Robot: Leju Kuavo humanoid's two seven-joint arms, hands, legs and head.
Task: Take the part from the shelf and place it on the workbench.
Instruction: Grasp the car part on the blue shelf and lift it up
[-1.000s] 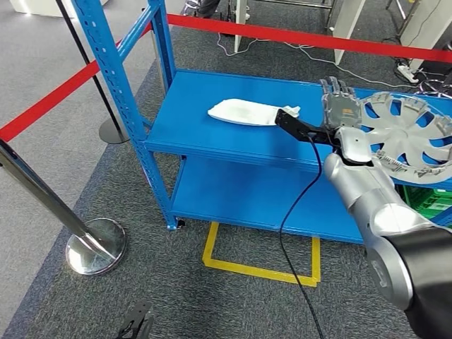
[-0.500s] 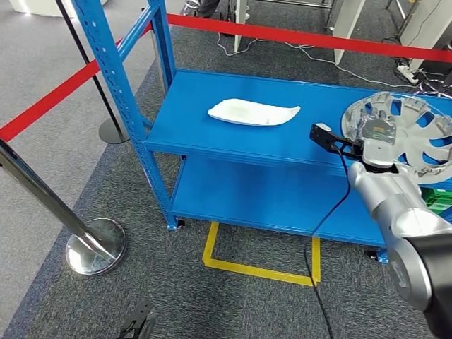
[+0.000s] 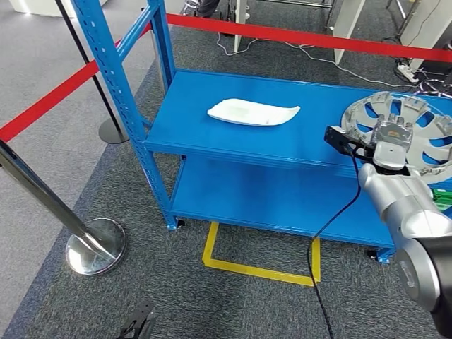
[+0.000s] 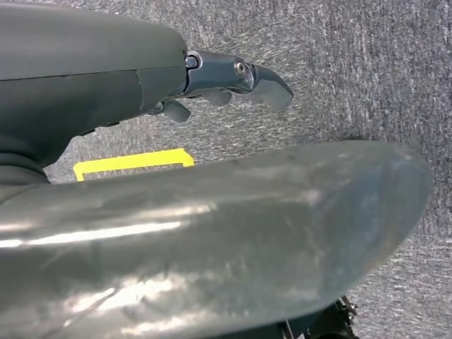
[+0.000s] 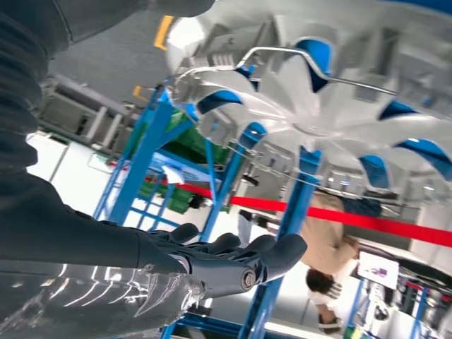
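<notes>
Silver wheel cover (image 3: 406, 131) lies flat at the right end of the blue shelf (image 3: 240, 138), clear of the right hand (image 3: 392, 135), whose fingers (image 5: 240, 258) are above it, spread and not yet closed. Left hand (image 4: 234, 78) hangs empty, far from it.

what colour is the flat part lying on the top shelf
White. The flat part lies on the blue shelf, clearest in the head view.
</notes>
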